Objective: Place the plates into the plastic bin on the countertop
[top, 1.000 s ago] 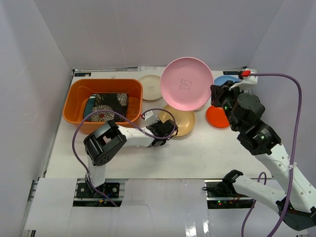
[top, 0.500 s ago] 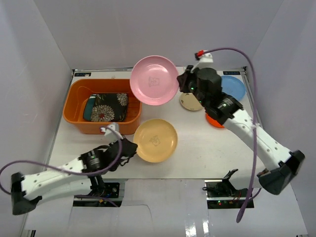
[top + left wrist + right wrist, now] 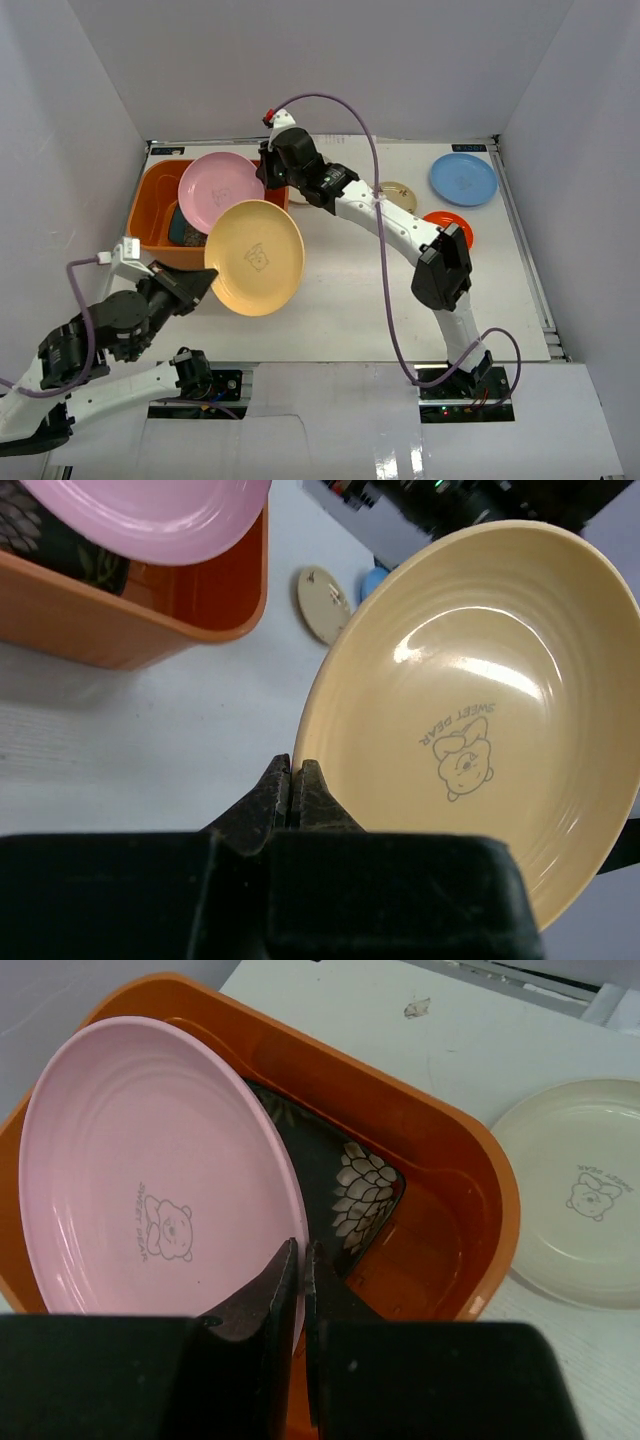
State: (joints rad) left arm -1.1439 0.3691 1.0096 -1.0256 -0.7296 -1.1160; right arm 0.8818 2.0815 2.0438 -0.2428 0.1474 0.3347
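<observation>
Orange bin (image 3: 165, 256) holds black floral plate (image 3: 345, 1195) and teal plate (image 3: 180, 225); right gripper (image 3: 300, 1250) grips pink plate (image 3: 150, 1190), left gripper (image 3: 296, 770) tan plate (image 3: 480, 720).

The round glossy tan plate (image 3: 480, 730) carries the only print that reads clearly: in the left wrist view, "SWEET DEAR" stands at its centre in small grey capitals, on two tilted lines just above a line drawing of a cartoon bear's face. The round pink plate (image 3: 150, 1210) bears the same sort of mark, two short lines of faint grey letters over a bear's face, but the letters are too small to read with certainty. The same holds for the round cream plate (image 3: 580, 1190). Two small dark label strips (image 3: 168, 150) (image 3: 472, 148) lie at the far corners of the white countertop (image 3: 400, 300); their print cannot be read.
</observation>
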